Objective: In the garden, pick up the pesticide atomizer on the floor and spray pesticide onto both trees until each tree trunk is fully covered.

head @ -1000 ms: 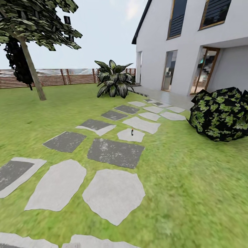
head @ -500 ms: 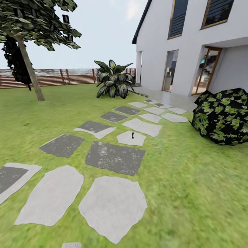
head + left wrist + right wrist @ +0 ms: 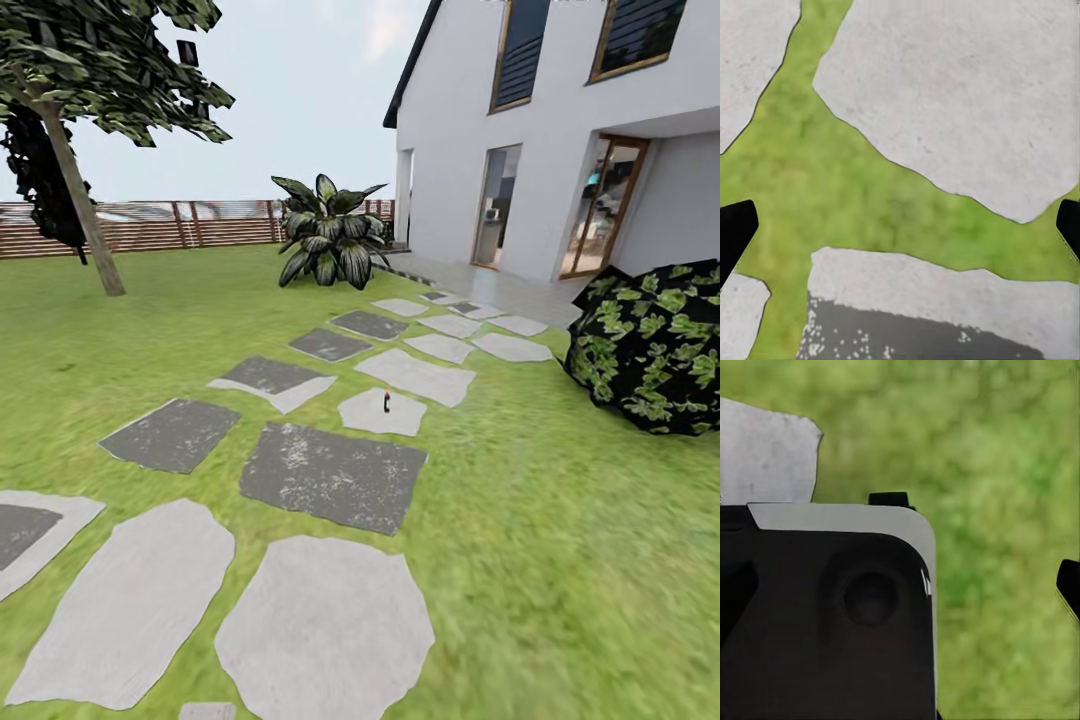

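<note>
We see the sprayer point(image 3: 386, 401) standing upright on a small pale stone point(image 3: 380, 413) in the lawn point(image 3: 560, 520), well ahead of us on the stone path. A large dark stone point(image 3: 333, 475) lies just on the near side of that pale stone. One tree point(image 3: 75, 60) stands at far left; its trunk point(image 3: 85, 215) leans slightly, w/ the wooden fence point(image 3: 180, 225) behind it. A broad-leaf plant point(image 3: 330, 235) sits near the house point(image 3: 560, 130), and a dark bush point(image 3: 655, 345) sits at right.

Left wrist view: the left gripper point(image 3: 900, 229) has its jaws wide apart, w/ one black fingertip at each picture edge. Between the jaws: grass and pale stones, nothing held. The sprayer is nowhere near these jaws.

Right wrist view: one fingertip point(image 3: 1069, 585) of the right gripper shows at the edge. A black-and-grey robot body part point(image 3: 825, 615) covers the other side, so we cannot tell the jaw state. Beyond the jaws: grass and a pale stone corner.
</note>
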